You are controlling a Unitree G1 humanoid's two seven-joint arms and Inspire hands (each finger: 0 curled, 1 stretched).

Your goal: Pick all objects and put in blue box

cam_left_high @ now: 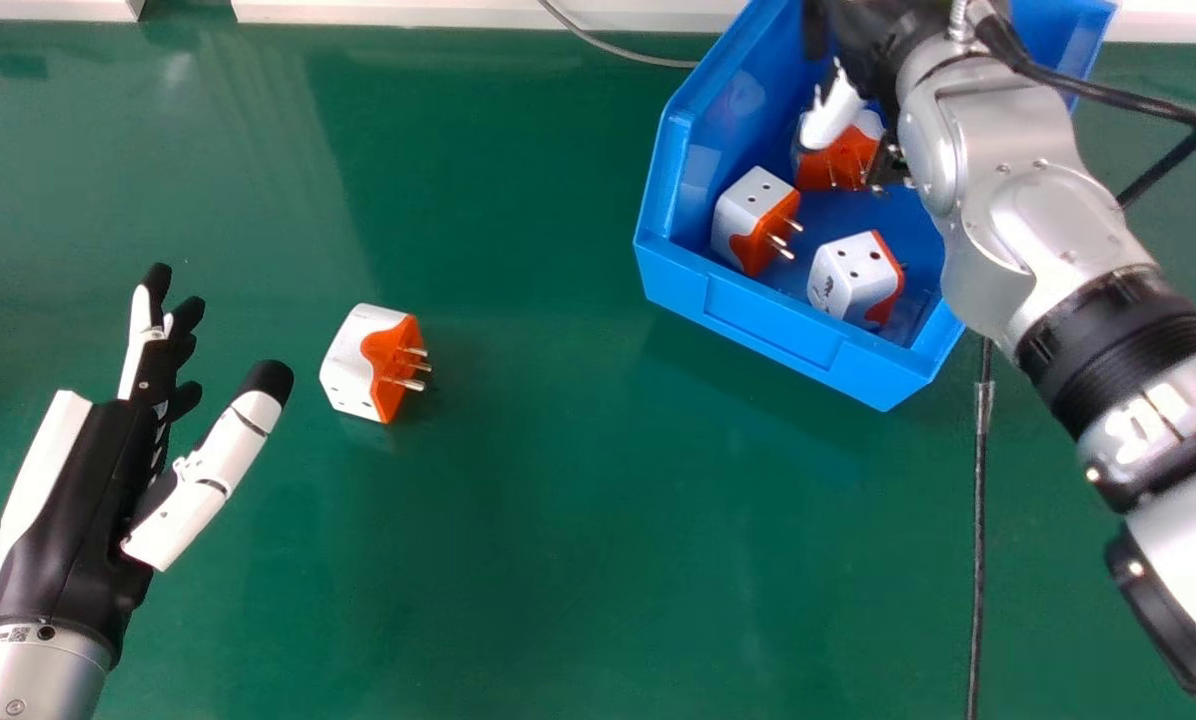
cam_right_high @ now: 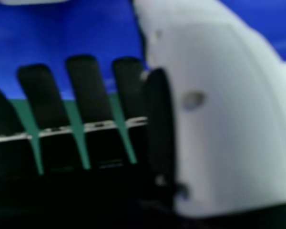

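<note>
My right hand (cam_left_high: 834,110) is above the blue box (cam_left_high: 773,335) at the upper right, its thumb pointing down. In the right hand view the straight fingers of my right hand (cam_right_high: 88,88) stand apart with nothing held. Inside the box are three white and orange plug adapters: one (cam_left_high: 753,215) near the left wall, another (cam_left_high: 851,278) near the front wall, and a third (cam_left_high: 838,160) farther back, partly covered by my thumb. A fourth adapter (cam_left_high: 366,362) lies on the green table, prongs toward the right. Left of it, my left hand (cam_left_high: 93,510) is open and empty, not touching it.
The green table (cam_left_high: 558,520) stretches between my left hand and the box. A dark cable (cam_left_high: 980,520) runs down the table right of the box. A grey cable (cam_left_high: 618,52) lies behind, near white edging (cam_left_high: 408,12). My right forearm crosses the box's right side.
</note>
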